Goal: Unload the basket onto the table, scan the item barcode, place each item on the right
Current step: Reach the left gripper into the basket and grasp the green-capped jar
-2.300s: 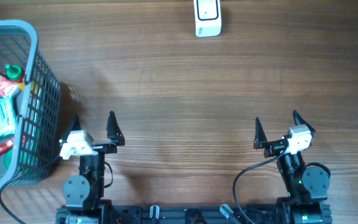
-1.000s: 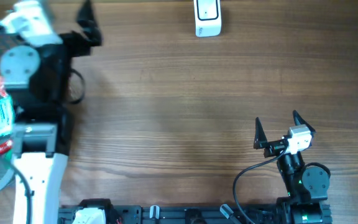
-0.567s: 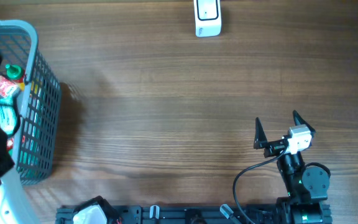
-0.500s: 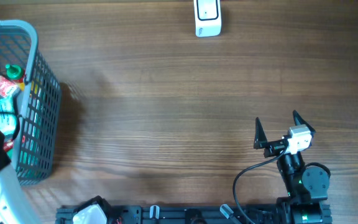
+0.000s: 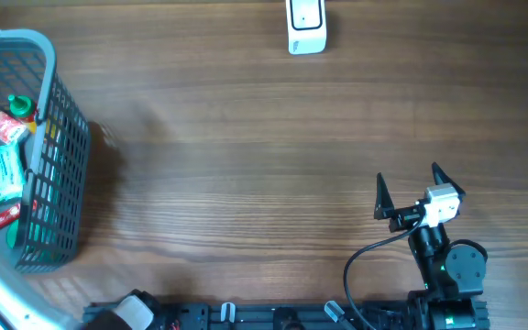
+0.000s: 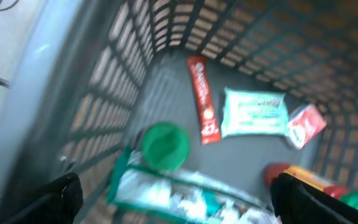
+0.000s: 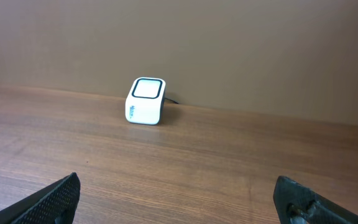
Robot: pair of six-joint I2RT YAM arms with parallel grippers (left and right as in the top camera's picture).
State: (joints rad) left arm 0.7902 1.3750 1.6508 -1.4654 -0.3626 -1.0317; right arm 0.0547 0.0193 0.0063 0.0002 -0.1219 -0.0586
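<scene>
Your left fingers (image 6: 55,198) hang spread and empty over the basket (image 6: 135,56), where the pale green packet (image 6: 253,113) and other items lie ready for picking. Your right fingers (image 7: 58,198), also released, face the barcode scanner (image 7: 145,101) across the worktop (image 7: 229,168).

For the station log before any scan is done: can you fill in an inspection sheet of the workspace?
Surface: wood-grain table, no damage seen.
Job's things: white scanner at the far edge; blue basket at the left holds a green cap, a red sachet and a pale green packet; the rest is blurred.
Clutter: nothing seen.
Grippers: left gripper open over the basket's contents, holding nothing; right gripper open, empty, by its base.
Cables: black cable loops beside the right arm's base.
Surroundings: plain brown wall behind the table.
</scene>
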